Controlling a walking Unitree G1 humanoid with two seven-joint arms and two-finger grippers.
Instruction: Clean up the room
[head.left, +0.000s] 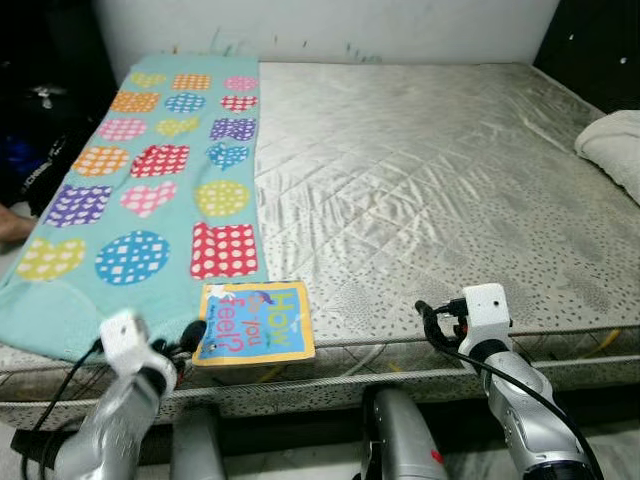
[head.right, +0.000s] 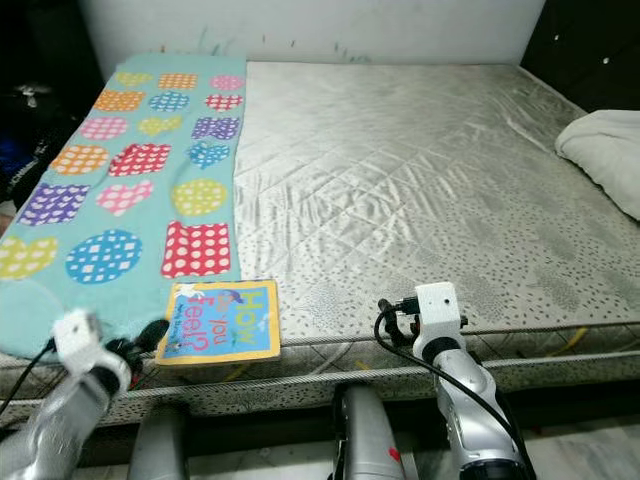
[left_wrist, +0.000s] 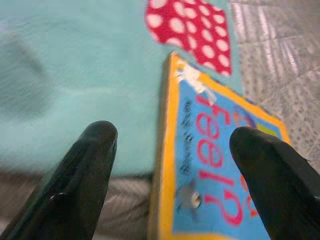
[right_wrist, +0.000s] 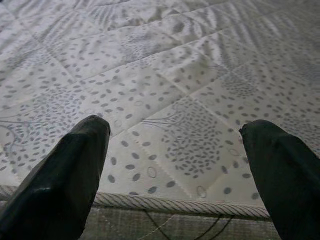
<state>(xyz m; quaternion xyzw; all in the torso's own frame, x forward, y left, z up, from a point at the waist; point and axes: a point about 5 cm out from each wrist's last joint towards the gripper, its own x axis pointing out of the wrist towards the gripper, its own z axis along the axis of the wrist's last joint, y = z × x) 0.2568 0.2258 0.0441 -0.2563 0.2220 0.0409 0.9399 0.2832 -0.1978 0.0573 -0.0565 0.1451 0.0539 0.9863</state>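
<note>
A blue picture book (head.left: 255, 322) with a yellow border lies flat at the front edge of the bed, partly on a teal blanket (head.left: 150, 180) patterned with dotted hearts, circles and squares. My left gripper (head.left: 190, 335) is at the book's left edge. In the left wrist view it (left_wrist: 175, 137) is open, one finger over the blanket and the other over the book's cover (left_wrist: 215, 150), with the book's edge between them. My right gripper (head.left: 430, 320) hovers open at the mattress's front edge, to the right of the book, with only quilted fabric (right_wrist: 175, 100) between its fingers.
The silver quilted mattress (head.left: 420, 180) spreads wide behind the book. A white bundle of cloth (head.left: 615, 145) rests at its right edge. Dark clutter (head.left: 40, 130) sits on the floor left of the bed, with what looks like part of a person (head.left: 10, 228) beside it.
</note>
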